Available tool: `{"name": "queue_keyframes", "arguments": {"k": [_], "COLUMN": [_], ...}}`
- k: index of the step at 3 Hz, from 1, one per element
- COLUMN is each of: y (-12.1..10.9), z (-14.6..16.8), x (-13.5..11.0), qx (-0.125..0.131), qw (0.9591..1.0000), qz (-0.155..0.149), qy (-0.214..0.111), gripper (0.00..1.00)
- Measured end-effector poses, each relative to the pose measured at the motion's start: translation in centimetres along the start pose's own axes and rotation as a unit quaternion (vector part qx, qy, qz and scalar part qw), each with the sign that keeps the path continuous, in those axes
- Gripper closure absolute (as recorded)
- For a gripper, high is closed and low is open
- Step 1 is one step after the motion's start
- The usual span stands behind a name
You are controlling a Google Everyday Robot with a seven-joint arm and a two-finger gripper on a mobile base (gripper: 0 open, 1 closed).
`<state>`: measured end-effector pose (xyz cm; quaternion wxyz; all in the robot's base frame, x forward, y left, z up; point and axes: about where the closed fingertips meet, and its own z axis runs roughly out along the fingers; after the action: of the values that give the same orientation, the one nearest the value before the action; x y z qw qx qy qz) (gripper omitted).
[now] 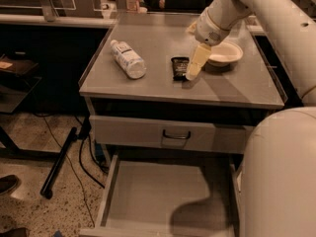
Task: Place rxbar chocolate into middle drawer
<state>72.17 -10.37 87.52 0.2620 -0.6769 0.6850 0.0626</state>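
Observation:
The rxbar chocolate [179, 67], a small dark bar, lies flat on the grey cabinet top [148, 85], right of centre. My gripper [193, 68] reaches down from the upper right, and its pale tip is right next to the bar's right edge, at or just above the top. I cannot tell whether it touches the bar. The middle drawer [158, 194] is pulled out below, with a bare grey floor and low side walls, and nothing lies in it.
A clear plastic water bottle [128, 58] lies on its side on the left of the top. A white bowl [225, 53] stands just right of the gripper. A shut drawer front with a dark loop handle [175, 135] sits above the open drawer. My white arm fills the right side.

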Motion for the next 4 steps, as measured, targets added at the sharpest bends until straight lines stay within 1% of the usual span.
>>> {"name": "queue_keyframes", "arguments": {"k": [1, 2, 4], "y": [-0.7, -1.4, -2.7], "z": [0.6, 1.4, 4.0], "x": [1.3, 2.0, 2.0], "qx": [0.007, 0.003, -0.024], "qw": [0.9999, 0.9997, 0.9993], "qz": [0.012, 0.017, 0.026], "qy": [-0.01, -0.015, -0.013], "gripper": [0.0, 0.0, 0.0]}}
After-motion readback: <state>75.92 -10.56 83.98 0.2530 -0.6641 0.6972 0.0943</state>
